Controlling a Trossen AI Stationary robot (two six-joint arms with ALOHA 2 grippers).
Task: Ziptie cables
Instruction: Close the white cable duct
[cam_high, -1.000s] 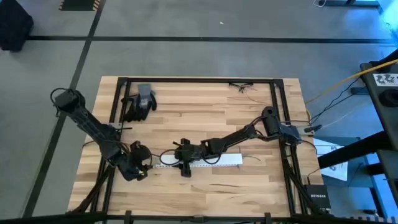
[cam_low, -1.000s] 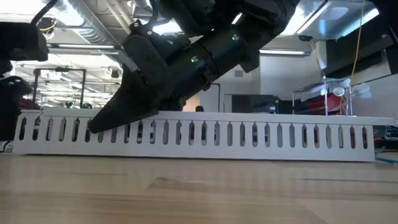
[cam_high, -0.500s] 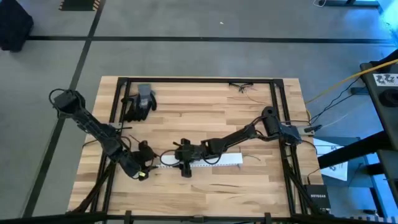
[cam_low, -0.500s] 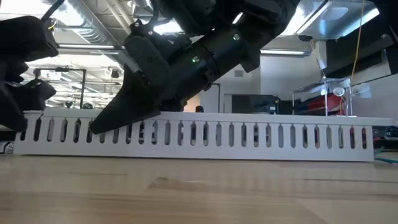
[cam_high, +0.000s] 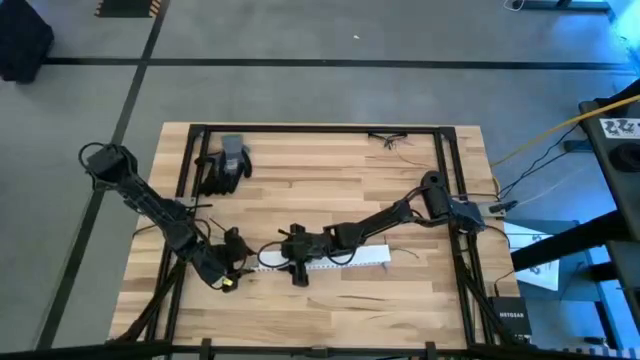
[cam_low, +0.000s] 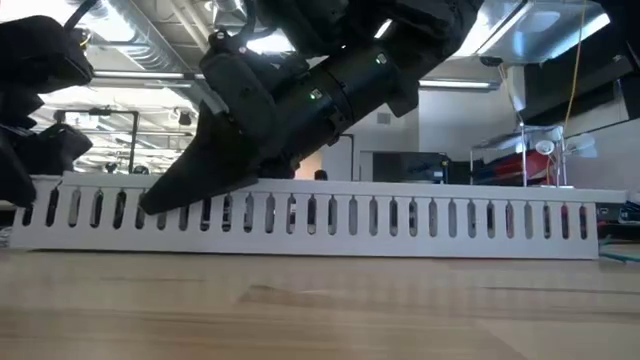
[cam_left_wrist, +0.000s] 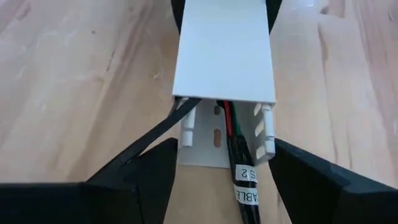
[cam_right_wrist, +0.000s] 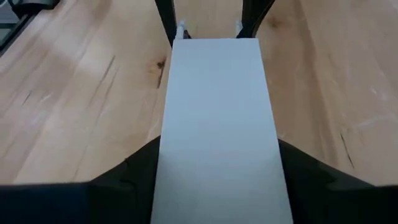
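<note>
Looking at your setup, the whole thing turns on one line: the white slotted cable duct (cam_high: 320, 261) lies lengthwise across the table (cam_high: 330, 170), left-to-right, and both claws sit on that same axis, both near its left end.

Your right gripper (cam_high: 297, 262) straddles the duct near its left portion, fingers spread to either side of the white cover (cam_right_wrist: 217, 118); whether they're actually squeezing it, I can't tell. In the low view it slants down onto the slotted wall (cam_low: 330, 215).

Your left gripper (cam_left_wrist: 217, 180) sits just off the duct's open left end, fingers spread wide, pinching nothing. The cables (cam_left_wrist: 239, 165) come out of that open end straight toward it: a dark bundle with a red strand and a white label, plus one strand (cam_left_wrist: 155, 134) peeling off sideways past one finger.

So the left arm is the nearer one to the cables, and they run along the duct's long axis. My guess is you want to come in straight along that line and close on the bundle near the label. That stray strand could get left out.
</note>
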